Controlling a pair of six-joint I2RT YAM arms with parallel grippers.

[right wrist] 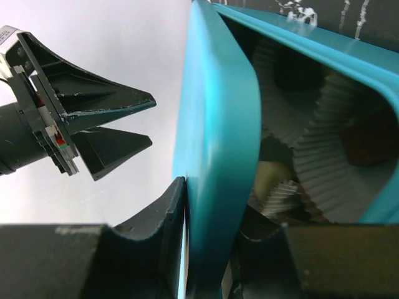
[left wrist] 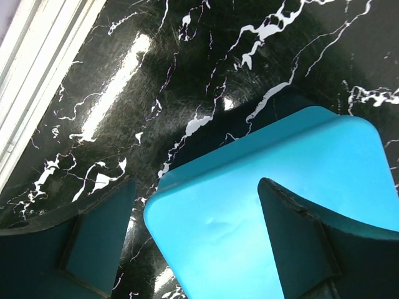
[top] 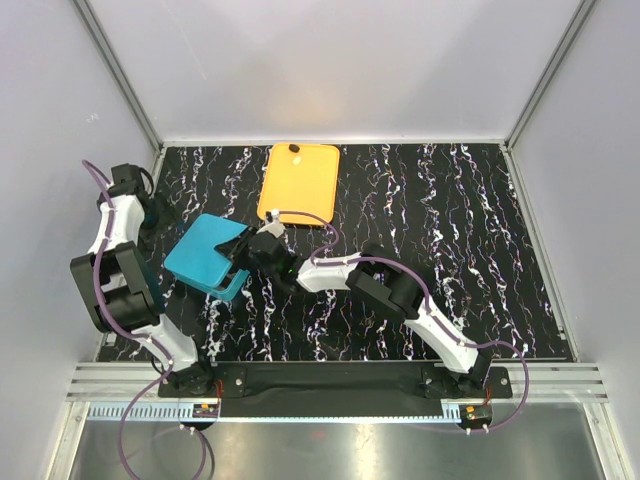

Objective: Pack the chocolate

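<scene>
No legible text, label, brand or number in any view. Teal box lid (top: 205,252), orange tray (top: 298,185) and marbled table top (top: 450,260) are plain. Small board on left gripper (right wrist: 153,121): markings too small to read.

From above, the lid (top: 205,252) hides the inside of the box (top: 232,287) and much of the right gripper (top: 252,252). A dark speck (top: 295,150) on the tray (top: 298,190) is too small to name. At the right wrist the lid covers most of the chocolate (right wrist: 268,177), and the box runs off-frame.
</scene>
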